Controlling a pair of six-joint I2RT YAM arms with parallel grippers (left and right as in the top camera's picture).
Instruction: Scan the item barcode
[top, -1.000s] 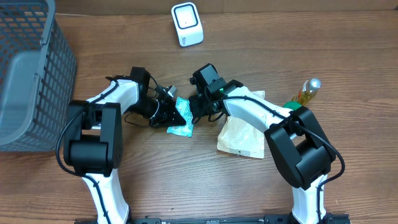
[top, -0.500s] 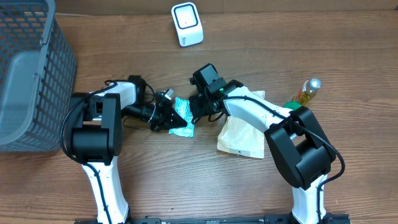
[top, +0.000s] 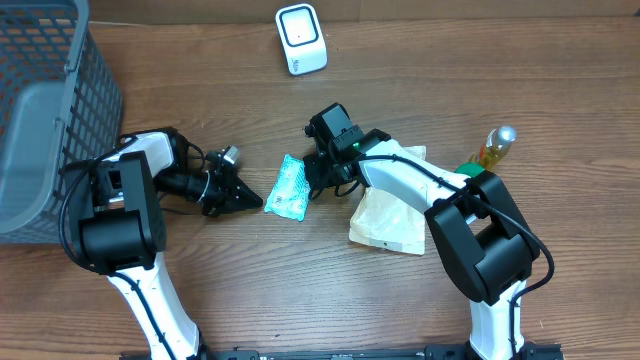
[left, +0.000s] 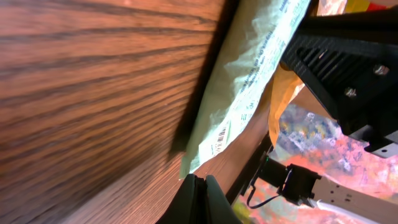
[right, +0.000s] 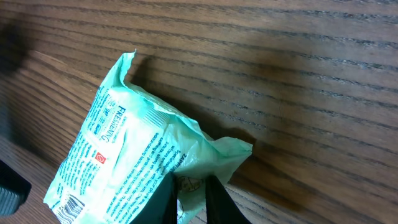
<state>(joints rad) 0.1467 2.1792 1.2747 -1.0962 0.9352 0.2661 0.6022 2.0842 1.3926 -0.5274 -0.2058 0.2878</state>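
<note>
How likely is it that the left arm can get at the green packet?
Likely yes: the left claw, shut, points at the green packet with only bare table between. The right claw pinches its far edge.

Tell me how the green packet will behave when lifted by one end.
Likely floppy: the green packet is crinkled soft film, so it should droop from the right end effector pinching its crimped end. Probably light, lying flat, so unlikely to roll.

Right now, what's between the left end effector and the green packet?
Only a thin strip of bare table separates the left end effector from the green packet, clearest in the overhead view.
</note>
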